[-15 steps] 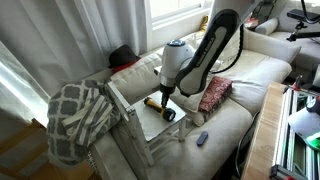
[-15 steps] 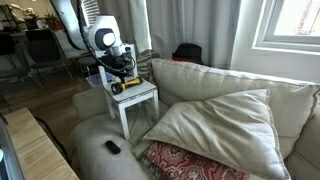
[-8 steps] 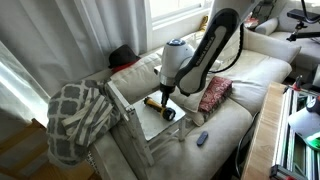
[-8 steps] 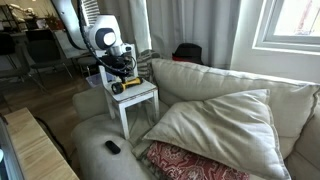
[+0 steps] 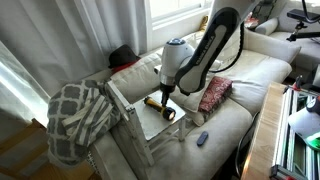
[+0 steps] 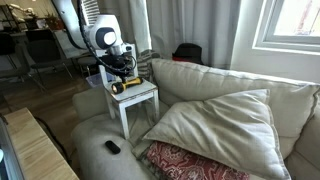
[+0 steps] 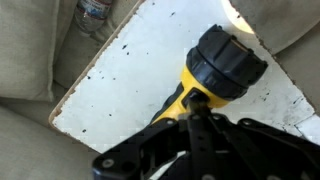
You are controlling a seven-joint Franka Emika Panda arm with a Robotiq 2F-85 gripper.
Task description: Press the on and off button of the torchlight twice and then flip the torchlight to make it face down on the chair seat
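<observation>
The torchlight [image 7: 222, 62] has a yellow body and a black head. It lies on its side on the pale chair seat [image 7: 120, 70]. It also shows in both exterior views [image 5: 160, 107] [image 6: 122, 87], on the seat [image 5: 148, 123] [image 6: 142, 95]. My gripper [image 7: 192, 112] is shut, with its joined fingertips resting on the yellow body just behind the head. In both exterior views the gripper [image 5: 166, 94] [image 6: 122, 76] points down onto the torchlight.
A checkered blanket [image 5: 75, 115] hangs over the sofa's arm. A red patterned pillow [image 5: 214, 93] [image 6: 190, 162] and a small dark remote [image 5: 202, 138] [image 6: 112, 146] lie on the cream sofa. A large cushion [image 6: 215, 120] lies beside the chair.
</observation>
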